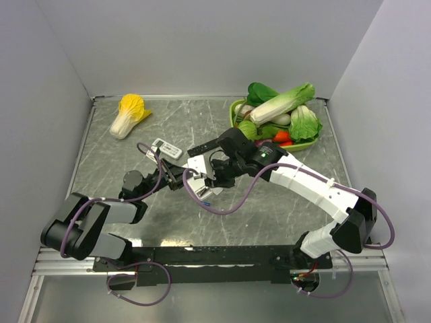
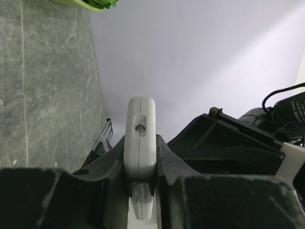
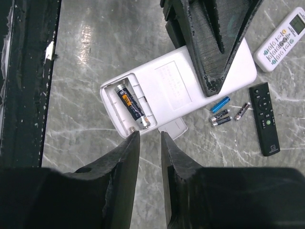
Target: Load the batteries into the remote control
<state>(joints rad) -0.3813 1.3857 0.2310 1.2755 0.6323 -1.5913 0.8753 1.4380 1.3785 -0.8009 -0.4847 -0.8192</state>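
The remote control (image 3: 183, 78) faces back-up, its battery compartment uncovered at the near end. One dark battery (image 3: 131, 103) with an orange band lies in a slot there, and a bare spring (image 3: 131, 128) shows beside it. My left gripper (image 2: 140, 164) is shut on the remote's far end (image 2: 139, 136), its dark fingers (image 3: 217, 43) clamping the white body. My right gripper (image 3: 150, 136) hovers just off the compartment end, slightly open with nothing between its fingers. Loose batteries (image 3: 221, 102) lie on the table to the right of the remote, one bright blue and the others dark.
The white compartment cover (image 3: 174, 128) lies by the remote's near corner. A slim black remote (image 3: 265, 119) and a smaller white remote (image 3: 283, 40) lie further back. A yellow cabbage (image 1: 129, 114) sits at the back left, a green tray (image 1: 237, 116) of vegetables at the back right.
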